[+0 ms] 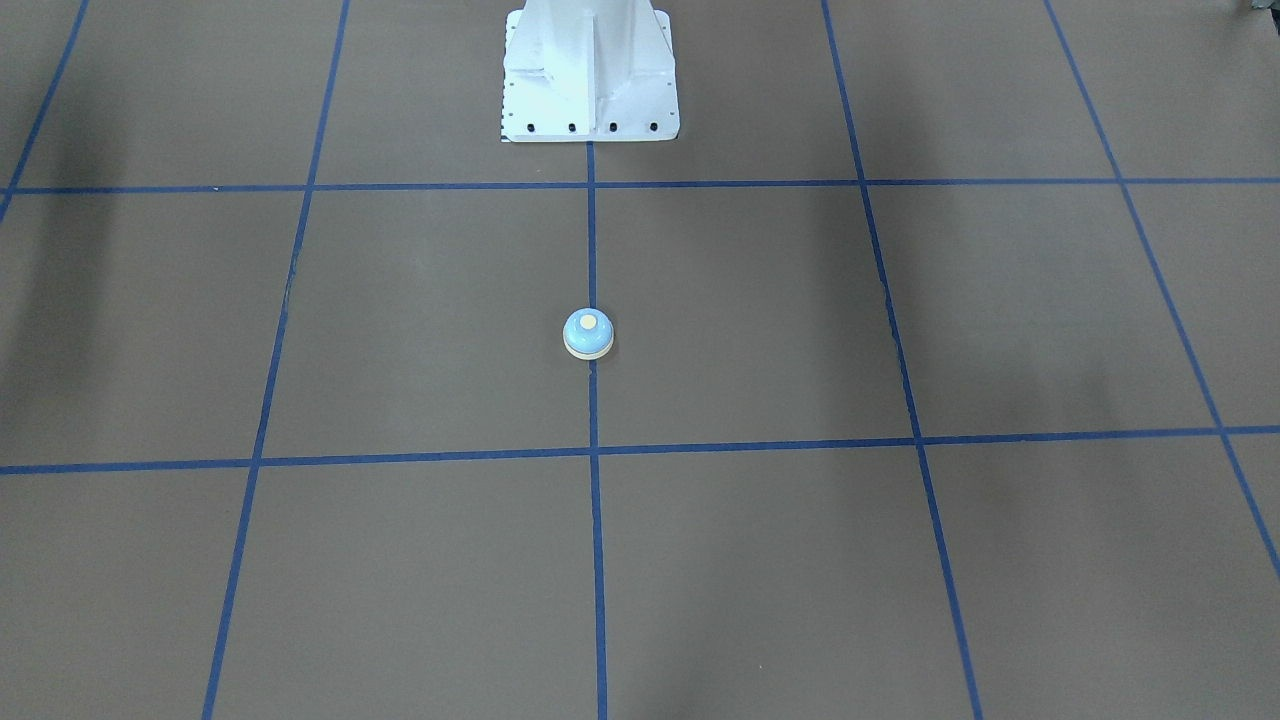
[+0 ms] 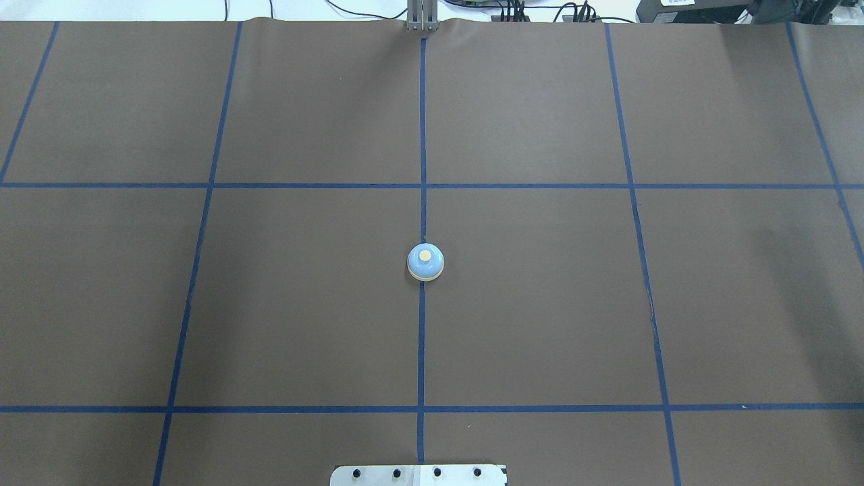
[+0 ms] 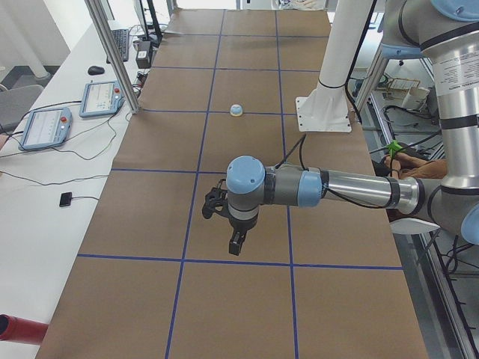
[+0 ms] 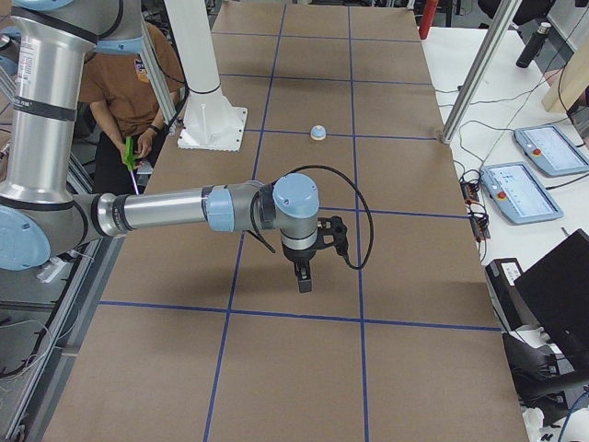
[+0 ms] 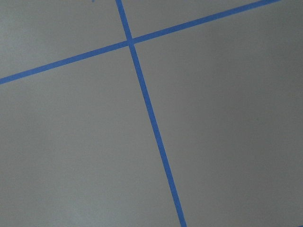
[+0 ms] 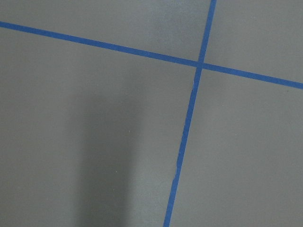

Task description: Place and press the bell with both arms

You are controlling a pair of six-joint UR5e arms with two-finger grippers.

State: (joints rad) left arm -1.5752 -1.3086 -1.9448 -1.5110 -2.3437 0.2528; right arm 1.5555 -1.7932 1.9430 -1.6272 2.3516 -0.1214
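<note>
The bell (image 1: 588, 334) is light blue with a cream base and button. It stands upright on the centre blue tape line of the brown table, also seen from overhead (image 2: 425, 262). In the left side view my left gripper (image 3: 236, 241) points down above the table, far from the bell (image 3: 236, 110). In the right side view my right gripper (image 4: 304, 276) hangs the same way, far from the bell (image 4: 318, 133). I cannot tell whether either gripper is open or shut. Both wrist views show only bare table and tape lines.
The white bolted pedestal (image 1: 590, 90) stands at the robot's side of the table, behind the bell. Teach pendants (image 3: 46, 127) and cables lie on the side bench. A person in an orange shirt (image 4: 115, 78) sits beside the pedestal.
</note>
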